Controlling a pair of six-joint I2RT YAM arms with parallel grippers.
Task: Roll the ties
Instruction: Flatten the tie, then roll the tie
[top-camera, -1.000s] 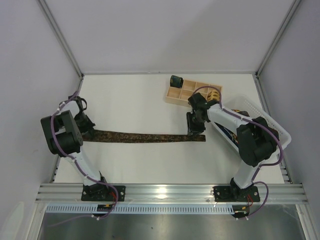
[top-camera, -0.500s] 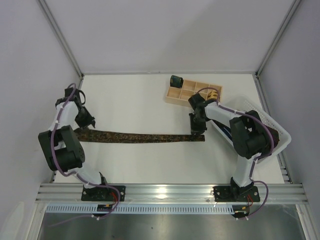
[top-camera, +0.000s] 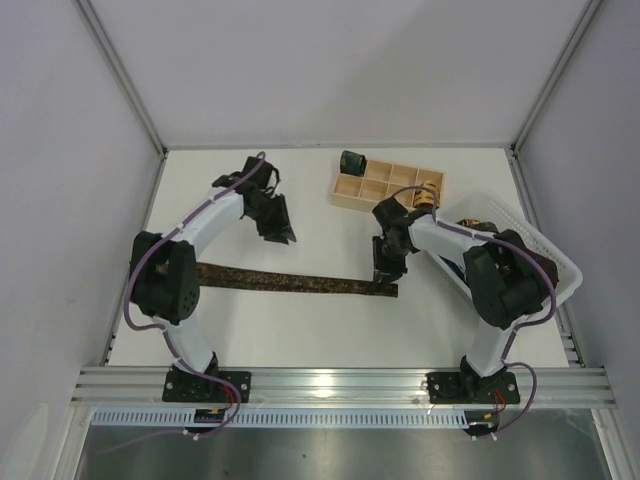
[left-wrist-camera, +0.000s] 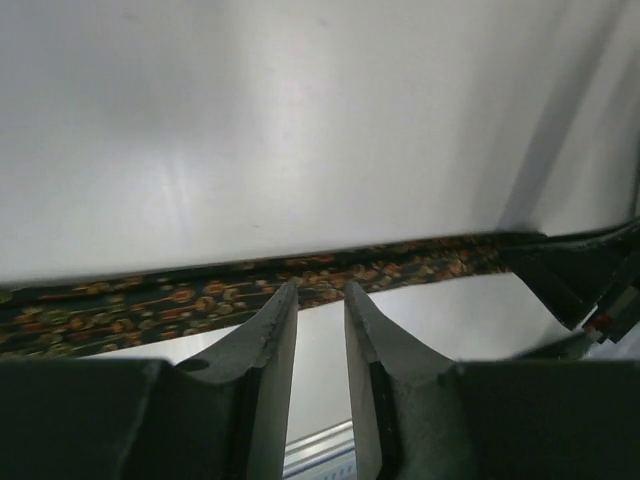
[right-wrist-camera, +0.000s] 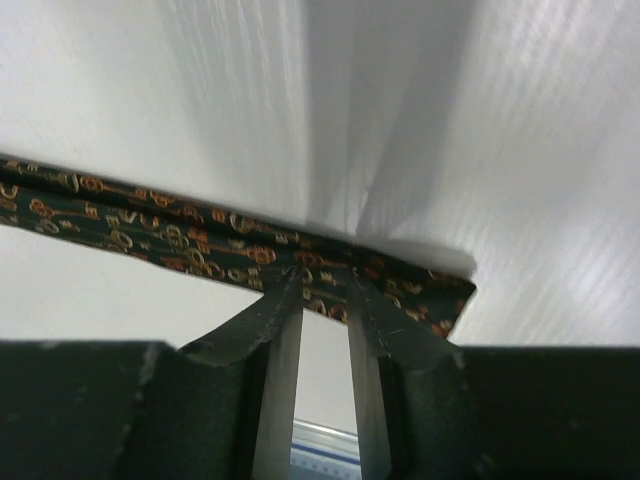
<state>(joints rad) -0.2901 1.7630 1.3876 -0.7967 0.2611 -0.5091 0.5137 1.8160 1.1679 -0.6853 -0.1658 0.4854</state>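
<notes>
Dark patterned tie (top-camera: 290, 281) unrolled, flat on table (top-camera: 300, 330); green coil (top-camera: 351, 160), tan-gold coil (top-camera: 428, 190) at tray (top-camera: 350, 190).

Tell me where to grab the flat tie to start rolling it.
Take the tie at its right end, from straight above, with the right claw straddling its narrow width. It lies flat and stretched out, and that end sits just beneath the claw.

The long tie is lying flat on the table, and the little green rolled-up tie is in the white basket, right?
Not quite. The top external view shows the little green rolled-up tie at the wooden tray's far left corner, not in the white basket. The long tie does lie flat on the table.
</notes>
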